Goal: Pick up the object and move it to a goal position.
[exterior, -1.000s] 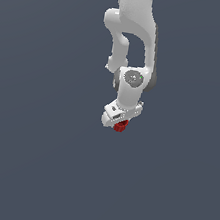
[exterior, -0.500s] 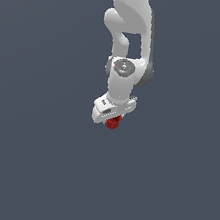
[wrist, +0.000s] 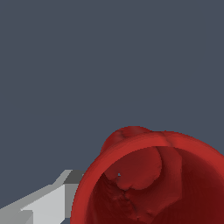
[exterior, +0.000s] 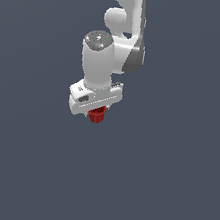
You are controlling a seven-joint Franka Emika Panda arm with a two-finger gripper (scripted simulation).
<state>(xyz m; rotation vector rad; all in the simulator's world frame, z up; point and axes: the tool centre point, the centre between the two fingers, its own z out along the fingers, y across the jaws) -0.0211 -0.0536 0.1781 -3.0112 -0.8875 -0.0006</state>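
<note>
Arm (exterior: 123, 13): glossy white, rounded links.
Joint band (exterior: 136, 60): grey.
Wrist cap (exterior: 98, 40): flat, speckled grey.
Hand block (exterior: 94, 98): white, boxy, small dark slot.

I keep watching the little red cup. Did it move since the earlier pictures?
Yes. In the exterior view the red cup, held under the end effector, has drifted toward the exterior view's left within the frame; no fixed landmark shows on the plain background.

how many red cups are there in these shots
1. The red cup sits in the gripper, sticking out below it in the exterior view; the wrist view shows the same cup close up, looking into its open mouth. Nothing else red shows in either view.
</note>
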